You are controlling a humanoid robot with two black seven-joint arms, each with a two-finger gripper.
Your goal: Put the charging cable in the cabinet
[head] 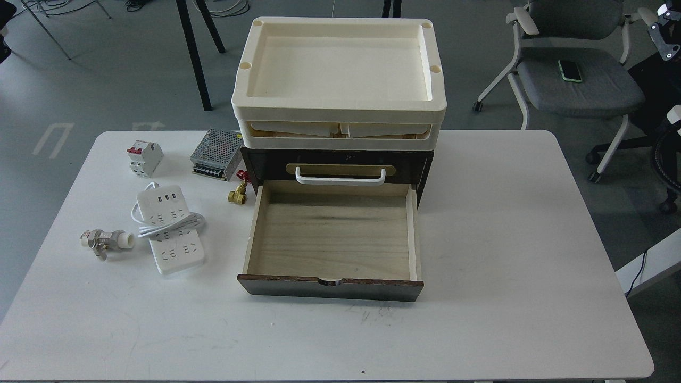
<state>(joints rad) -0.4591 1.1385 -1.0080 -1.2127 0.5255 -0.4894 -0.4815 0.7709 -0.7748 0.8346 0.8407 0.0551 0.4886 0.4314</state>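
The charging cable (pixel 169 229) is a flat white power strip with its thick white cord bundled across it. It lies on the white table (pixel 505 239), left of the cabinet. The cabinet (pixel 335 159) is dark brown with a white handle (pixel 340 177) on a brass plate. Its lower drawer (pixel 332 234) is pulled out and its pale wood inside is empty. My left gripper is out of view. Only a dark part of my right gripper (pixel 667 33) shows at the top right edge, far from the table, and its fingers cannot be told apart.
Two cream plastic trays (pixel 338 69) are stacked on the cabinet. A white-and-red circuit breaker (pixel 143 157), a perforated metal power-supply box (pixel 215 154), a brass valve (pixel 237 192) and a metal valve (pixel 104 242) lie on the left side. A grey chair (pixel 574 80) stands at the back right.
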